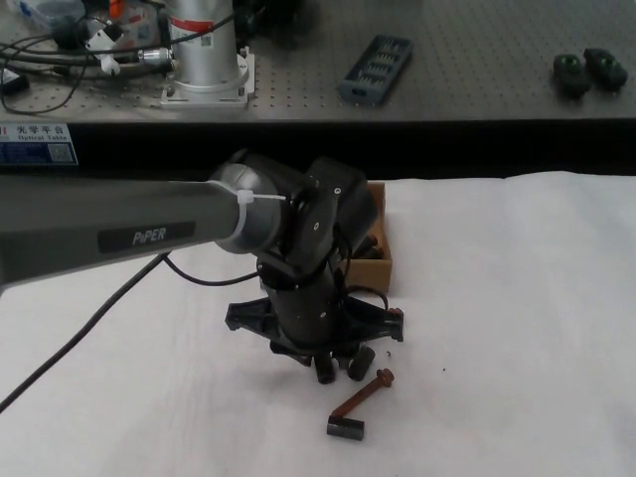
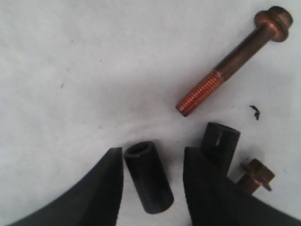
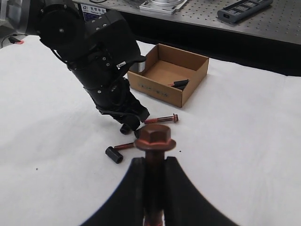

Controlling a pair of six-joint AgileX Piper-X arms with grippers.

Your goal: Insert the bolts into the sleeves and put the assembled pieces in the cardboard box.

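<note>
Trouble looked likeliest at the left gripper (image 2: pixel 151 157), which stood open at the bottom of its wrist view with one black sleeve (image 2: pixel 148 176) lying on its side between the jaws, nearer one finger than the other. A second sleeve (image 2: pixel 220 141) lay just outside the farther finger, with a bolt head (image 2: pixel 256 175) beside it, and a loose bolt (image 2: pixel 235 61) lay on the white cloth (image 2: pixel 70 70) at the upper right. Closing off-centre could roll the sleeve out of the jaws or shove it into its neighbour. The right gripper (image 3: pixel 153 165), at the bottom centre of its wrist view, was clamped on the shank of an upright bolt (image 3: pixel 154 139), head up. A hold so near the head seemed sound, yet a slight tilt could jam the thread at a sleeve's mouth. The cardboard box (image 3: pixel 188 92) sat in the upper middle of that view, just right of the left arm (image 3: pixel 94 61), with one dark piece (image 3: pixel 181 84) inside; its wall could catch a part carried too low.
</note>
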